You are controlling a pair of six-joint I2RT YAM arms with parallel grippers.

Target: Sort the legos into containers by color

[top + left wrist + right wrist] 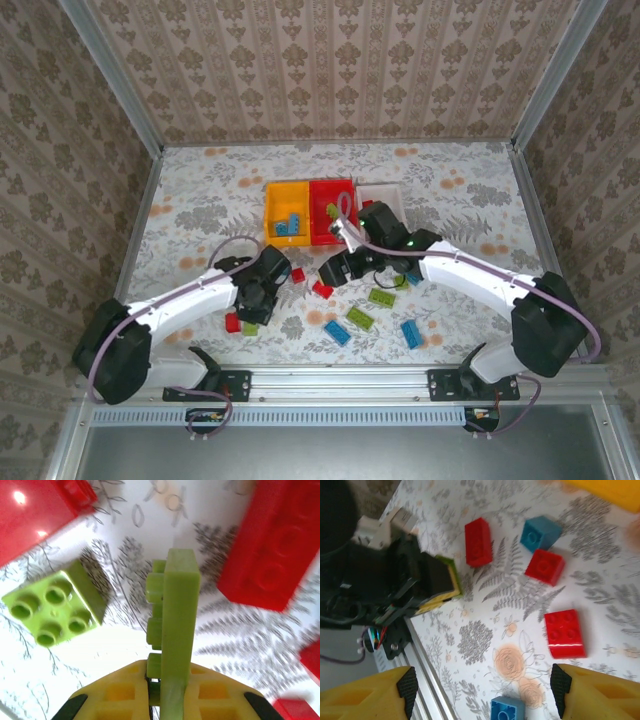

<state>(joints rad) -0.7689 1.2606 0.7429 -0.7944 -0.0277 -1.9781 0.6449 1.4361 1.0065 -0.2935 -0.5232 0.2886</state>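
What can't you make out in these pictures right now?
1. White bin interior: top view, right arm covers most of it.
2. Lime plate lower end: left wrist view, left hand fingers cover it.
3. Top-left red object: left wrist view, blurred, cut off by the edge.

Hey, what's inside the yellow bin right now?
The yellow bin holds blue legos in its near half; the far half looks bare. Whether more bricks lie beneath them cannot be seen.

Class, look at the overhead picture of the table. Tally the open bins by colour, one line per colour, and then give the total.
yellow-orange bin: 1
red bin: 1
white bin: 1
Total: 3 bins
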